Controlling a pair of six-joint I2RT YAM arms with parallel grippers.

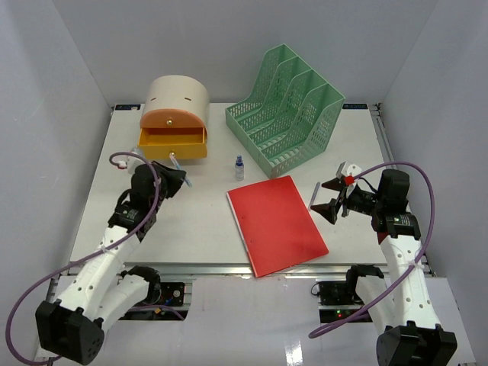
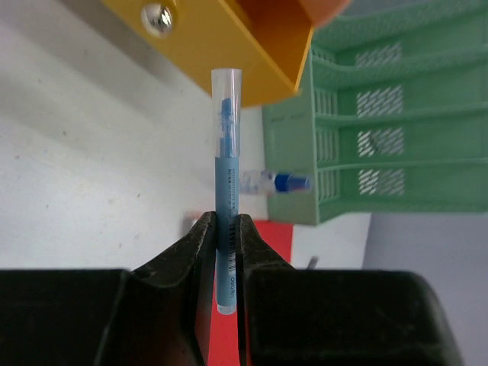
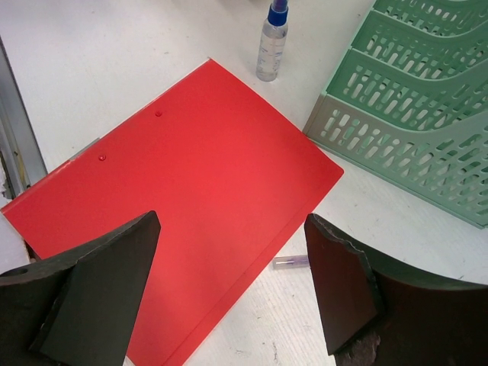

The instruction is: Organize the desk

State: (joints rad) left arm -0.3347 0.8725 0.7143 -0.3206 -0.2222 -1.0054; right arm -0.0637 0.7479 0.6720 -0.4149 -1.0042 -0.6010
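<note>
Worktop, white with a metal rail along its near edge, spans the top view ahead of both arm bases. On it lie a red folder, a small blue-capped bottle just behind it, a green file rack and a beige drawer box (its orange drawer open) at the back. The left gripper has its jaws clamped on a blue pen near the drawer. The right gripper hovers over the folder's edge, jaws wide apart, with 1 thin pen below.
</note>
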